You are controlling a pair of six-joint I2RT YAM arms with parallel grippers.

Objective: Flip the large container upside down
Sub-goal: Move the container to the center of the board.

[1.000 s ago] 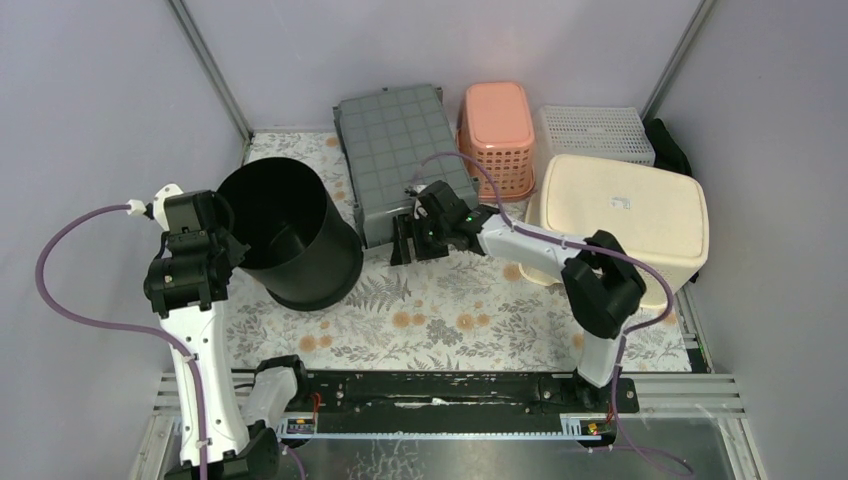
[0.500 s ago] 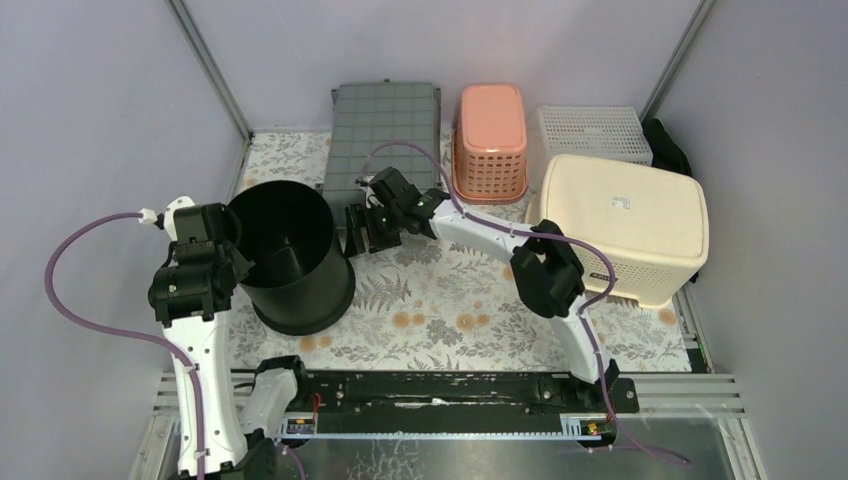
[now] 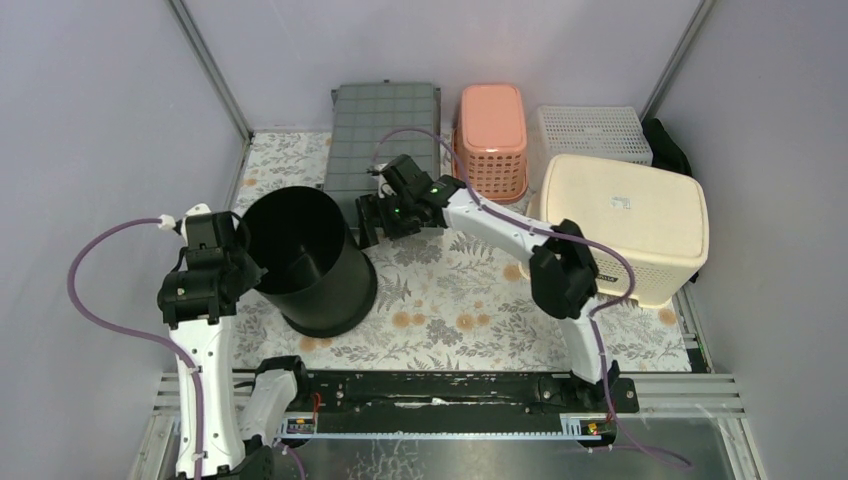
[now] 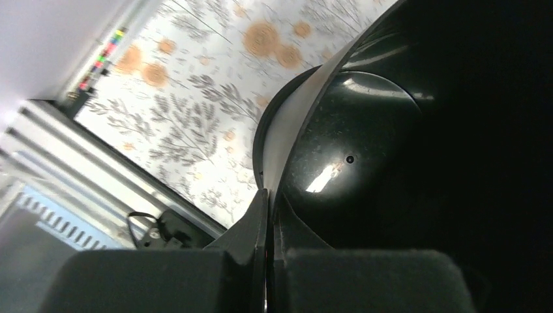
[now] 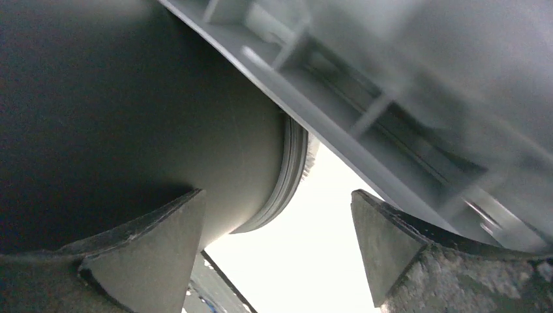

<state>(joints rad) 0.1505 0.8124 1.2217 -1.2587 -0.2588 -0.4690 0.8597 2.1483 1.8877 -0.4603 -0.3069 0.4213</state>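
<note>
Two holds seem wise on this bucket [image 3: 310,260]: stiff, light, slick-walled plastic, best pinched at the rim. My left fingers [image 4: 251,228] clamp that rim (left side); it sits on the tabletop [image 3: 450,300], left of centre. My right fingers [image 5: 391,241] gape beside its far wall. Since a second ago it has shifted right, and the crate [image 3: 385,130] now lies flat.
</note>
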